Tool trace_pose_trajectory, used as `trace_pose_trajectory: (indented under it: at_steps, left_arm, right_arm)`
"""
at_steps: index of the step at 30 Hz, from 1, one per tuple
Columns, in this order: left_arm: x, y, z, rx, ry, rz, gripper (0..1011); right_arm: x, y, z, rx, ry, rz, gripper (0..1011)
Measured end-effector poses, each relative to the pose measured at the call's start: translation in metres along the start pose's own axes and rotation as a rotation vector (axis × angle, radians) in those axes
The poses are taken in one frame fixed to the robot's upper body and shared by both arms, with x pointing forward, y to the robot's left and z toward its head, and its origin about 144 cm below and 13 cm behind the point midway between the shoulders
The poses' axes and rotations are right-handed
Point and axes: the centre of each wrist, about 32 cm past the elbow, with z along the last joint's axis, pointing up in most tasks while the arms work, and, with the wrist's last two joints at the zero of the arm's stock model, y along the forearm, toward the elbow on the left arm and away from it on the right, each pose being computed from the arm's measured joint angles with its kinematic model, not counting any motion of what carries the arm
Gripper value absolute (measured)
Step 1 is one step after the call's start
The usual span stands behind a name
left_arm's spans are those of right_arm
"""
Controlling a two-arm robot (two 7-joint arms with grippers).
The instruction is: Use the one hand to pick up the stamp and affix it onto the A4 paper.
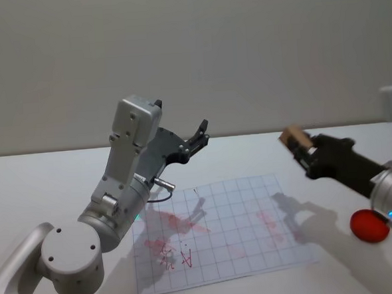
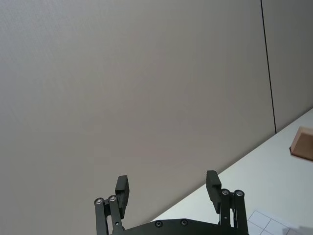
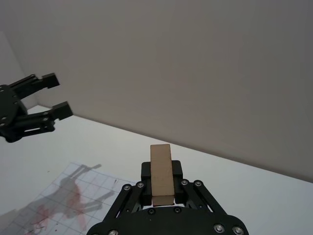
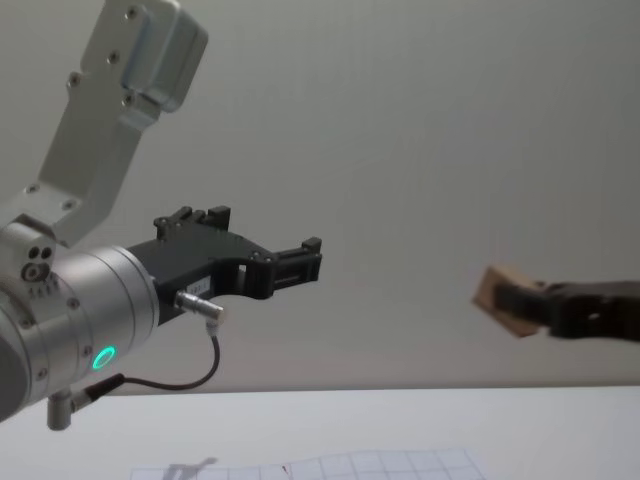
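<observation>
Above the table, the right gripper (image 1: 301, 148) clamps the tan wooden block stamp (image 1: 294, 139); it should lower squarely toward seven o'clock onto the gridded white A4 paper (image 1: 253, 203). The left gripper (image 1: 197, 137) hangs open, empty.

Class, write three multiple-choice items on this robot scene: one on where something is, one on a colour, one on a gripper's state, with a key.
1. Where is the wooden stamp?
A. Lying on the gridded paper
B. Held in the right gripper, raised off the table
C. Resting in the left gripper

2. What colour are the marks on the gridded paper?
A. Red
B. Blue
C. Green

3. What state is the left gripper in?
A. Shut on the stamp
B. Open and empty
C. Shut on the paper

Key: 1 B, the right wrist view shows the right gripper clamped on the block and the chest view shows it in the air; 2 A, red smudges show across the sheet in the head view; 3 B, its fingers stand apart with nothing between.
</observation>
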Motion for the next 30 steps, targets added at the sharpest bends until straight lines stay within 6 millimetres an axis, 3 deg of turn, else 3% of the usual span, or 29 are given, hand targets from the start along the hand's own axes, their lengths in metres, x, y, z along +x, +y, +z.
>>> trace_pose_trajectory:
  at_steps: [10, 19, 30]
  left_arm:
    - [0.000, 0.000, 0.000, 0.000, 0.000, 0.000, 1001]
    - [0.000, 0.000, 0.000, 0.000, 0.000, 0.000, 1001]
    - [0.000, 0.000, 0.000, 0.000, 0.000, 0.000, 1001]
  right_arm:
    - [0.019, -0.030, 0.006, -0.017, -0.017, -0.155, 220]
    - [0.027, -0.065, -0.009, -0.099, -0.024, -0.270, 220]
    - [0.027, -0.085, -0.021, -0.161, -0.030, -0.317, 220]
